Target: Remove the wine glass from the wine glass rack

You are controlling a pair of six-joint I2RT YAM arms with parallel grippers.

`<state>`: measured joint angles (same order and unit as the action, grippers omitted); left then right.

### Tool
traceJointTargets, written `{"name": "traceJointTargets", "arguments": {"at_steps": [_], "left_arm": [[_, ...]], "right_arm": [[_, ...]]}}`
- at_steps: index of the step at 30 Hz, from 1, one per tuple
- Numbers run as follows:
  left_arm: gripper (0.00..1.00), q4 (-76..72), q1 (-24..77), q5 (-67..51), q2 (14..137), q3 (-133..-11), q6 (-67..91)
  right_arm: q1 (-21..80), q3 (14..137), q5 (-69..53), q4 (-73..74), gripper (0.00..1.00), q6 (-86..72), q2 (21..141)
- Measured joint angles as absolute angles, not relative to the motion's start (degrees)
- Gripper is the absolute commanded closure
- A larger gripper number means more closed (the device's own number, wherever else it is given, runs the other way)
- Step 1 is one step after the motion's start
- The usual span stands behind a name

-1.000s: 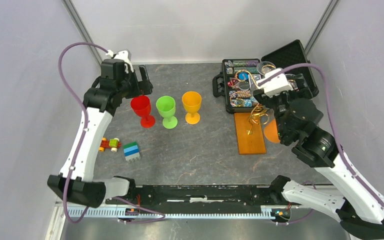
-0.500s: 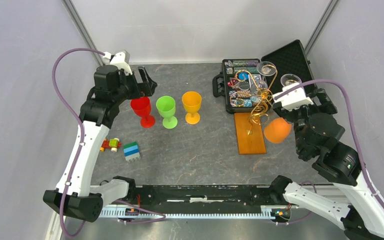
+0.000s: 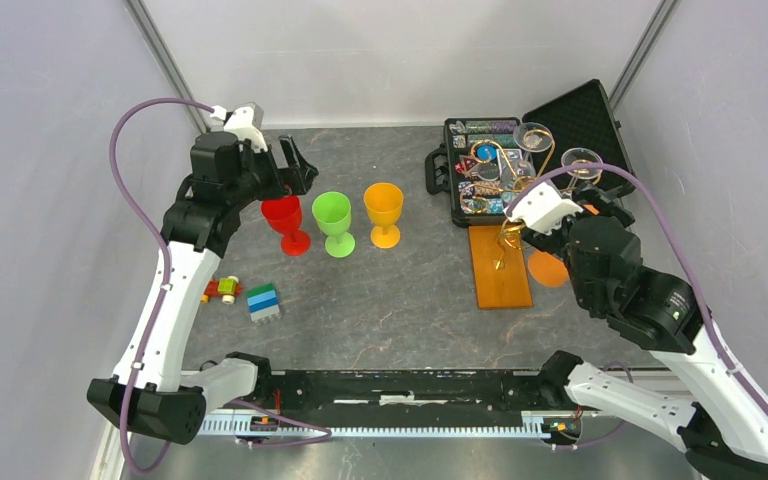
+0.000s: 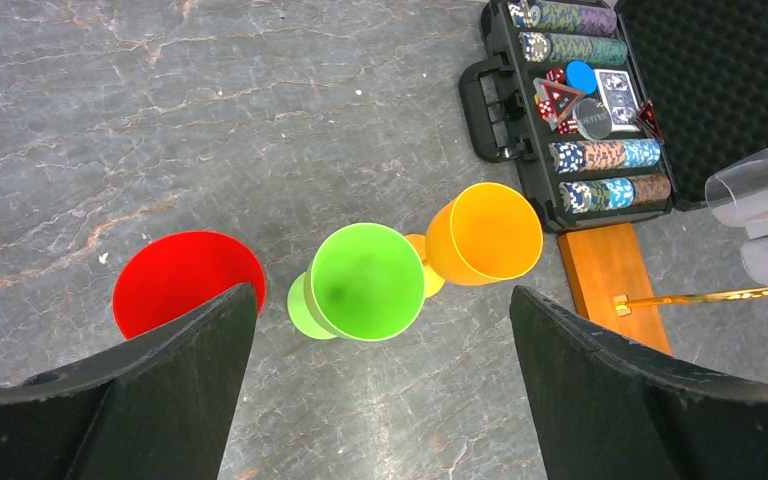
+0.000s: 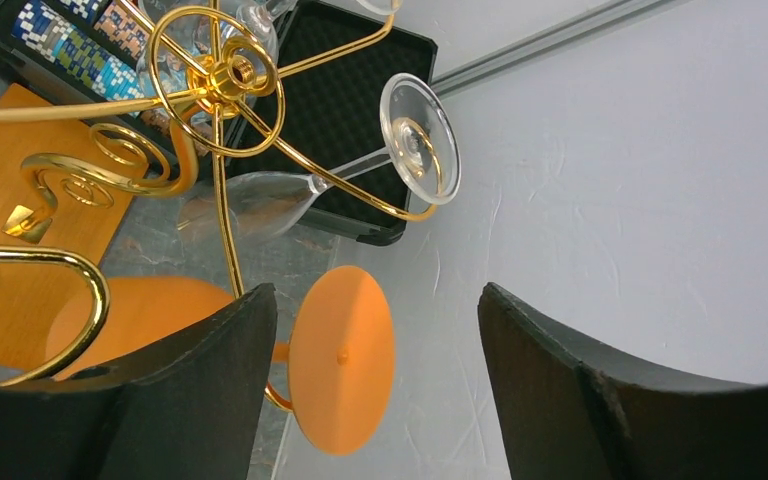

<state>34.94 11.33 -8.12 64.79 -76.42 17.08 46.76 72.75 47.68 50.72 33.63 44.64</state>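
Hovering right end effector (image 5: 375,300), spread empty, by orange wine glass (image 5: 342,360); hangs foot-hooked on wine glass rack (image 5: 222,75), probably needs sideways slide. Left end effector (image 4: 382,292) spread too.

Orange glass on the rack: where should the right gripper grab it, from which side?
Probably the bowl of the orange glass, coming from the right of the rack: it hangs foot-up, short stem caught in the gold wire, bowl free below.

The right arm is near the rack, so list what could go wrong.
The orange wine glass hangs in a gold arm of the wine glass rack; a skewed pull by the open right gripper might drag or tip the rack.
A clear wine glass hangs on a neighbouring arm and could be jolted loose.
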Motion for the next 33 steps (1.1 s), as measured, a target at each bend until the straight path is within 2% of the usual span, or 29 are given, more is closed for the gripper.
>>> {"name": "traceJointTargets", "arguments": {"at_steps": [5, 8, 11, 17, 23, 27, 33], "left_arm": [[0.00, 34.9, 11.3, -8.1, 64.8, -76.4, 17.1], [0.00, 34.8, 11.3, -8.1, 64.8, -76.1, 17.1], [0.00, 34.7, 11.3, -8.1, 64.8, -75.7, 17.1], [0.00, 34.6, 11.3, -8.1, 64.8, -75.6, 17.1], [0.00, 34.6, 11.3, -8.1, 64.8, -75.6, 17.1], [0.00, 34.6, 11.3, -8.1, 64.8, -75.6, 17.1], [0.00, 34.6, 11.3, -8.1, 64.8, -75.6, 17.1]], "right_arm": [[46.8, 72.5, 49.1, 51.1, 0.39, 33.5, 45.6], [46.8, 72.2, 49.8, 51.2, 0.43, 33.5, 46.2], [46.8, 72.1, 50.3, 51.2, 0.43, 33.5, 46.6], [46.8, 72.1, 51.4, 52.0, 0.35, 33.2, 46.7], [46.8, 72.1, 52.0, 53.4, 0.36, 32.8, 46.3], [46.8, 72.2, 51.6, 55.1, 0.47, 32.3, 45.3], [46.9, 72.2, 49.8, 58.2, 0.70, 31.6, 44.4]]}}
